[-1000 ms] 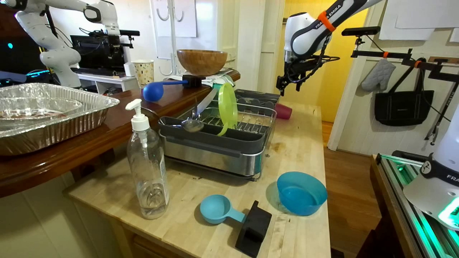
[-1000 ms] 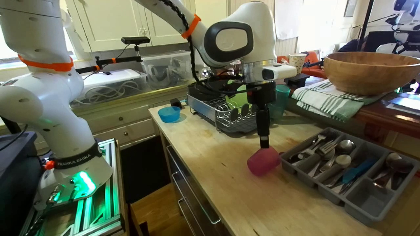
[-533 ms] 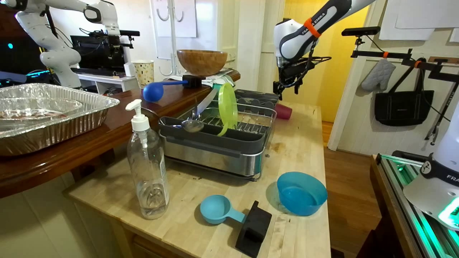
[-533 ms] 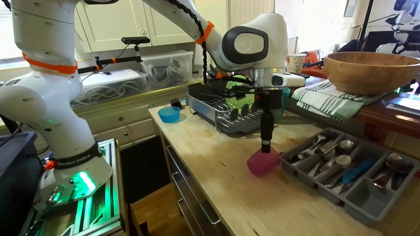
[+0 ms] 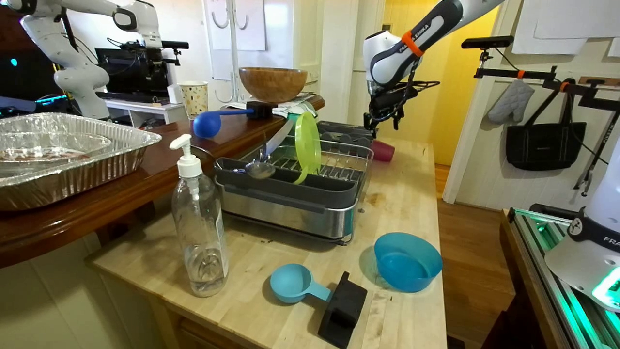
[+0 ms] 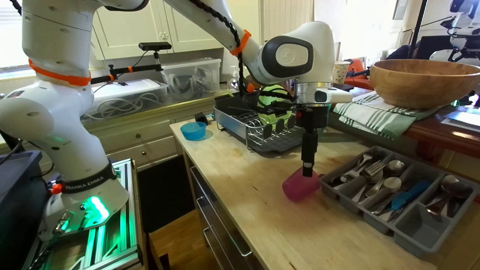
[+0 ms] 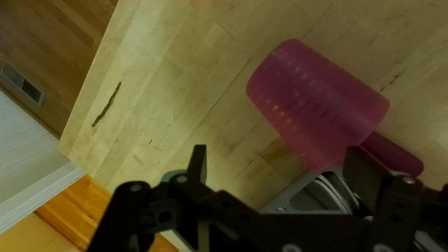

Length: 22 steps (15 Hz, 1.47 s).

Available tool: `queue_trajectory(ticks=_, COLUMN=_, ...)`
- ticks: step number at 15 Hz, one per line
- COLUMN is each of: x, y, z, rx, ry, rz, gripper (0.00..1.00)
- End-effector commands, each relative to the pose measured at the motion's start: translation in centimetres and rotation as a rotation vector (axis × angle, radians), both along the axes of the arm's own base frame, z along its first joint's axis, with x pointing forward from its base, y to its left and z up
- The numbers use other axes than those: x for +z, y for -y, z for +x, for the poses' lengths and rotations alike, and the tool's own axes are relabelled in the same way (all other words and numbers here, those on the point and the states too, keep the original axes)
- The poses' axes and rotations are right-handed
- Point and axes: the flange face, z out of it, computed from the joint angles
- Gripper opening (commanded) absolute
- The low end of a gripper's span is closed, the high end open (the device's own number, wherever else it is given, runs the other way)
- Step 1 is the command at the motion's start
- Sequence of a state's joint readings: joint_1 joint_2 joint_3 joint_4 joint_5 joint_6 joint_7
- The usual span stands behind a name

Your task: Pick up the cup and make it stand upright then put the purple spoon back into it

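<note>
Pink cup [image 7: 315, 101] lying sideways on the counter [image 6: 240, 183], purple spoon [image 7: 395, 155] being partly hidden at its mouth, cutlery [image 6: 371, 170] being held in a grey tray [image 6: 423, 228], liquid [image 5: 206, 269] in a pump bottle [image 5: 199, 213], gripper [image 7: 280, 165] being spread wide near the cup, "FRANKA EMIKA" [image 6: 84, 183] being displayed on the arm base [image 6: 73, 206]

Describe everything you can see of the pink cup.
The cup is translucent pink, apparently plastic, tapering to a narrower end, with rows of highlights along its wall. It lies on its side on the wooden counter, wide end toward the cutlery tray; whether they touch is unclear. What is likely the purple spoon, darker and round-ended, sticks out past that wide end; whether it reaches inside is unclear. The open gripper does not hold the cup.
</note>
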<state>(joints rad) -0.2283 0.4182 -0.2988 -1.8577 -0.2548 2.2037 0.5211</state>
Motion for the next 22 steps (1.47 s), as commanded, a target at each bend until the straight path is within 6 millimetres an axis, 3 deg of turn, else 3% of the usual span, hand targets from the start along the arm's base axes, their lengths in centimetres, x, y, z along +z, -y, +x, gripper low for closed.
queue_trajectory(ticks=1, x=-0.9, y=-0.2, z=0.8, rx=-0.037, ry=0.022, rz=-0.001, gripper=1.0)
queue_trajectory(ticks=17, x=-3.2, y=-0.8, z=1.3, rx=-0.078, ry=0.059, rz=0.005, gripper=1.0)
queue_trajectory(ticks=18, x=-3.3, y=-0.9, z=1.3, rx=-0.08, ry=0.057, rz=0.006, gripper=0.96)
queue_trajectory(ticks=19, x=-3.4, y=-0.9, z=1.3, rx=-0.08, ry=0.056, rz=0.007, gripper=0.76)
queue_trajectory(ticks=21, x=-3.5, y=-1.0, z=1.3, rx=-0.08, ry=0.054, rz=0.006, gripper=0.69)
queue_trajectory(ticks=22, x=-3.6, y=-1.1, z=1.3, rx=-0.08, ry=0.053, rz=0.007, gripper=0.6)
